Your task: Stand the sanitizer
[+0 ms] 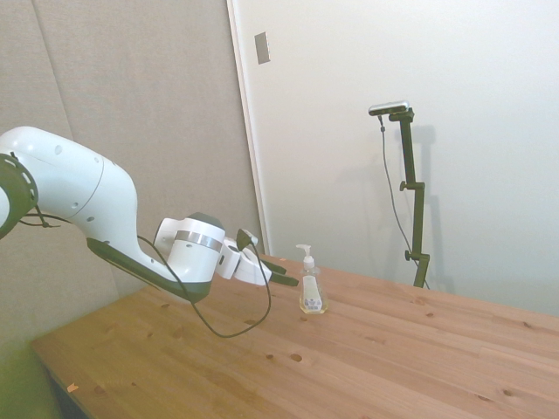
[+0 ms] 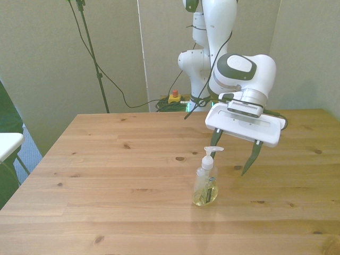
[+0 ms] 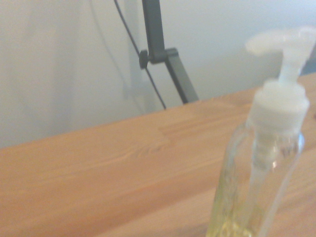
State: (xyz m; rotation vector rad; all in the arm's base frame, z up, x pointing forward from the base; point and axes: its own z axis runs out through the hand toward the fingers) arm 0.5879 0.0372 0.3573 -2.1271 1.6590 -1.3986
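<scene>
While the sanitizer (image 2: 205, 183) stands upright holding shallow yellowish liquid, the tool (image 2: 232, 154) hangs spread wide, gripping nothing.

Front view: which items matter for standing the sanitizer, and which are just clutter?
Job:
- sanitizer, upright on the table
- gripper, open, just behind it

Not part of it:
- red button on the floor behind the table
- white object at the front view's left edge

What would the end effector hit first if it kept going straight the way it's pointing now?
Probably the sanitizer, standing upright just ahead of the open end effector. The fingers may pass either side of it first; depth is hard to judge.
</scene>
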